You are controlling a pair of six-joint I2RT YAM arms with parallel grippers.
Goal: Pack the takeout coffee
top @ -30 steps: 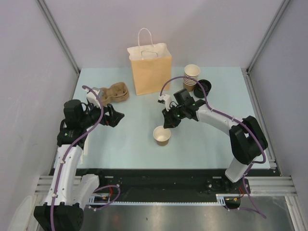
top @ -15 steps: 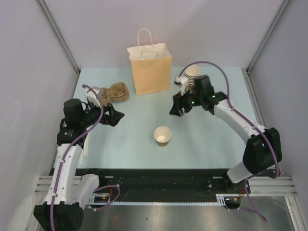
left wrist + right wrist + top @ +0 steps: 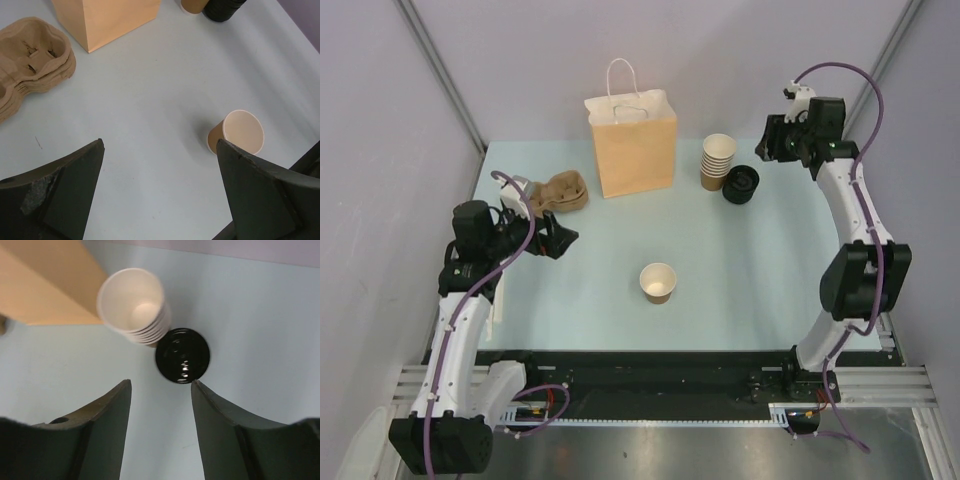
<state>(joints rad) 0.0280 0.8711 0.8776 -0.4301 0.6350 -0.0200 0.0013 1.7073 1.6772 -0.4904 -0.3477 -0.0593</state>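
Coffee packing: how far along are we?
Done: one cup stands alone mid-table, upright, no lid on it. In hand: nothing is gripped; the right jaws are open above the black lids, probably going for one, and the left jaws are open too. Left: lid onto the cup, then the cup into the paper bag.

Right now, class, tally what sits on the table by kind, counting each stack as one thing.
Paper bag: 1
Loose lidless cup: 1
Cup stack: 1
Black lid stack: 1
Carrier tray stack: 1
Total: 5
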